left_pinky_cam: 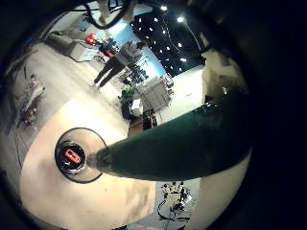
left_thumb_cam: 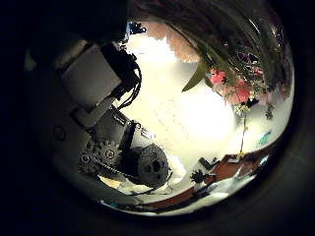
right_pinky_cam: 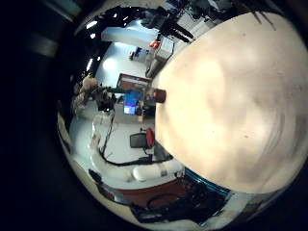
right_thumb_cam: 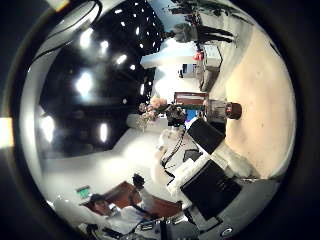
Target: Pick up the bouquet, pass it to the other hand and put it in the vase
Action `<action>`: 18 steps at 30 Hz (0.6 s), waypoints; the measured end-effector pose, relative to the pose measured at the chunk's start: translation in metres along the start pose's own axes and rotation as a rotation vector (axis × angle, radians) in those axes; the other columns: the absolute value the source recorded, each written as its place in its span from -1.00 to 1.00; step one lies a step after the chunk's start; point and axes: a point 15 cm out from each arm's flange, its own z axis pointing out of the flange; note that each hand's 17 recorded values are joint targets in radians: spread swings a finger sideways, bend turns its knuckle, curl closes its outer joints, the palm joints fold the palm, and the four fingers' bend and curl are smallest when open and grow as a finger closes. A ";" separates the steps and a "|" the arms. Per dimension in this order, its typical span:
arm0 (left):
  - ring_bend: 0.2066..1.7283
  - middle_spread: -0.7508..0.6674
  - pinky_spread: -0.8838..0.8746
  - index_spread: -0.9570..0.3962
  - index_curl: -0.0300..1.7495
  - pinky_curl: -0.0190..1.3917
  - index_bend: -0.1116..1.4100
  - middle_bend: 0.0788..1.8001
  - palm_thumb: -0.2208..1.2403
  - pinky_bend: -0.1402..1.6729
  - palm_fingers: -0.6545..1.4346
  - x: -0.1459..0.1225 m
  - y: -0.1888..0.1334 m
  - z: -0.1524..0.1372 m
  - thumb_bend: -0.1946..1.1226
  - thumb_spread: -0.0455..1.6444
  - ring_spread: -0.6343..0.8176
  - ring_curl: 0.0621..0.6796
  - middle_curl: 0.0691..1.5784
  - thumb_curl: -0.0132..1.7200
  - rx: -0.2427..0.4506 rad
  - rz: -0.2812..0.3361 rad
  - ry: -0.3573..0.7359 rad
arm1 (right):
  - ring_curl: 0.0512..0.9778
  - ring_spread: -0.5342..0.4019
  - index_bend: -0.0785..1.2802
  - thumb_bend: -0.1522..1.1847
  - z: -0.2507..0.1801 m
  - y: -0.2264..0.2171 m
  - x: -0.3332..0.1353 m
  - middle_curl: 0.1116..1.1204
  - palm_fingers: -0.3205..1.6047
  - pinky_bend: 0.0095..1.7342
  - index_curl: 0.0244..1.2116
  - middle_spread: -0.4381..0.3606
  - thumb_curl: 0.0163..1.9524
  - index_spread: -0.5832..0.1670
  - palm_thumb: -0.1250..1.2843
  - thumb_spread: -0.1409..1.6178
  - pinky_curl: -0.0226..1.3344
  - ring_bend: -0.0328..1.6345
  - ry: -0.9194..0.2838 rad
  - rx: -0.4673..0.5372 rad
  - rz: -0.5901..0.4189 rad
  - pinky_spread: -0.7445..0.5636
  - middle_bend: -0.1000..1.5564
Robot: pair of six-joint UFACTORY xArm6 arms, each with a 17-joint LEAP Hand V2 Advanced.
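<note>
The bouquet's wrapped stem (left_pinky_cam: pixel 182 144) fills much of the left little finger side palm view, and its tip points at the mouth of the vase (left_pinky_cam: pixel 80 155), which stands on the round table (left_pinky_cam: pixel 77 196). Its blossoms (left_thumb_cam: pixel 228 84) show close beside the left hand's curled fingers (left_thumb_cam: pixel 118 152). From the right thumb side palm view the left hand (right_thumb_cam: pixel 188 108) holds the bouquet (right_thumb_cam: pixel 155 107) upright, stem end toward the vase (right_thumb_cam: pixel 230 110). My right hand (right_thumb_cam: pixel 215 180) is apart from both, low over the table (right_pinky_cam: pixel 231 106), fingers relaxed and holding nothing.
The vase (right_pinky_cam: pixel 157 95) stands near the table's edge. Beyond the table are room furniture, a cart (left_pinky_cam: pixel 153 94) and a screen (right_pinky_cam: pixel 130 101).
</note>
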 end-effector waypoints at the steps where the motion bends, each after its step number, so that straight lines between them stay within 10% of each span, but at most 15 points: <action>1: 0.78 -0.71 -0.71 -0.76 0.57 0.53 -0.18 0.20 0.74 0.43 0.63 -0.002 -0.001 0.002 -0.63 0.42 -0.65 0.56 0.27 0.05 -0.004 -0.002 0.000 | -0.64 0.28 -0.62 -0.80 0.001 0.000 0.000 -0.53 -0.36 -0.37 -0.45 0.06 -0.49 -0.44 0.28 0.36 -0.47 -0.26 -0.001 -0.001 0.001 0.85 -0.55; 14: 0.58 -0.71 -0.73 -0.73 0.60 0.44 -0.38 0.14 0.42 0.34 0.53 -0.021 -0.002 0.014 -0.84 0.33 -0.70 0.41 0.23 -0.06 -0.048 -0.026 0.004 | -0.66 0.29 -0.62 -0.80 0.000 0.001 0.000 -0.52 -0.33 -0.38 -0.47 0.08 -0.50 -0.42 0.27 0.37 -0.52 -0.28 -0.001 0.001 -0.002 0.85 -0.57; 16: 0.19 -0.41 -0.40 -0.58 0.51 0.42 -0.49 -0.23 0.00 -0.15 -0.65 -0.018 0.009 0.018 -0.93 0.27 -0.33 0.44 0.16 -0.20 -0.097 -0.033 0.029 | -0.66 0.29 -0.62 -0.80 0.000 0.001 0.000 -0.52 -0.33 -0.39 -0.47 0.08 -0.50 -0.42 0.27 0.37 -0.53 -0.28 0.000 0.000 -0.003 0.85 -0.57; 18: -0.01 -0.02 -0.11 -0.40 0.38 0.25 -0.79 -0.56 -0.31 -0.34 -0.90 -0.016 0.025 0.021 -0.93 0.21 0.05 -0.07 -0.01 -0.31 -0.173 -0.043 0.052 | -0.65 0.29 -0.62 -0.80 -0.001 0.001 0.000 -0.52 -0.31 -0.40 -0.47 0.09 -0.50 -0.41 0.27 0.37 -0.54 -0.27 0.001 0.000 -0.007 0.85 -0.57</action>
